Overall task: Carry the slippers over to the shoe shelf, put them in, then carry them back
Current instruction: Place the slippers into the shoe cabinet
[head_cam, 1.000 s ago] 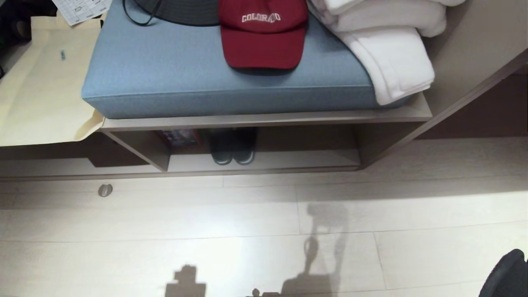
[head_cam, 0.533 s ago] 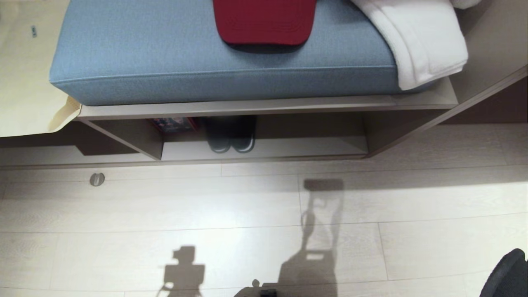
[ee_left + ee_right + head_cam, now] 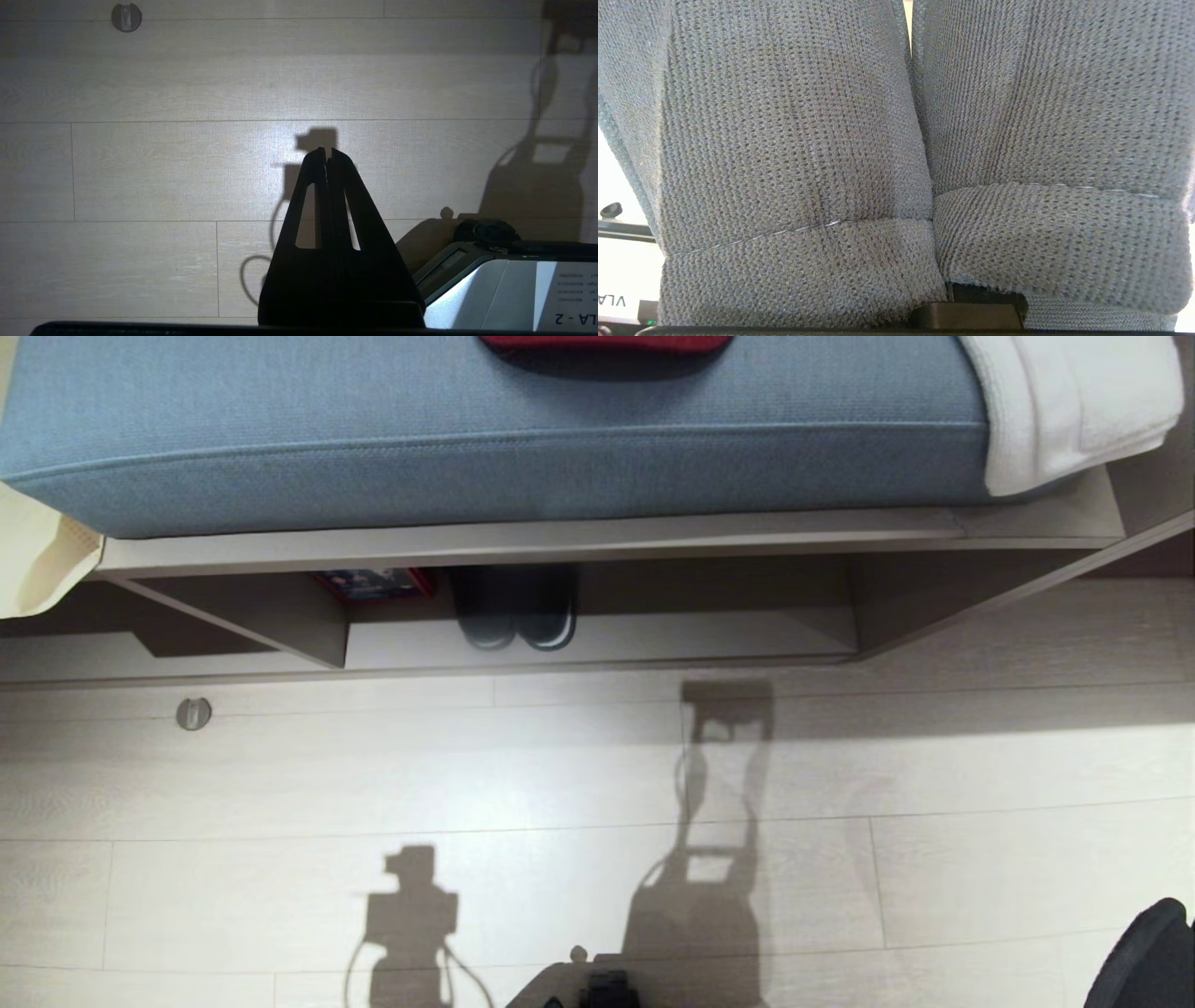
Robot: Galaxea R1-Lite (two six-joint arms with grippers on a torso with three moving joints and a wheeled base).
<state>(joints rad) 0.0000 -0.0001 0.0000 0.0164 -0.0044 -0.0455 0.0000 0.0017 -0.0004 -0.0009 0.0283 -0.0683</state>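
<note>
- While the right gripper was clenched, the slippers [image 3: 784,140] filled the right wrist view, their two grey knitted toe bands lying side by side and touching; the fingers themselves were hidden behind the fabric, and the pair appeared to be grasped there
- The left gripper [image 3: 327,154] was shut tight with its tips together, empty, pointing down over the pale plank floor [image 3: 280,784] beside the robot's own base [image 3: 504,289]
- Neither arm showed in the head view; only their shadows fell on the floor
- The shoe shelf [image 3: 597,537] stood ahead, low and wide, with an upright divider [image 3: 280,616] toward its left
- Inside the compartment right of the divider sat another dark pair of shoes [image 3: 518,621] with pale sole rims, just beside a red and blue box [image 3: 373,583]
- On top of the shelf lay a blue cushion [image 3: 467,429], with a white towel [image 3: 1074,401] draped over its right end and the edge of a red cap [image 3: 607,341] at the top
- A small round metal disc [image 3: 193,713] was set in the floor in front of the shelf's left part
</note>
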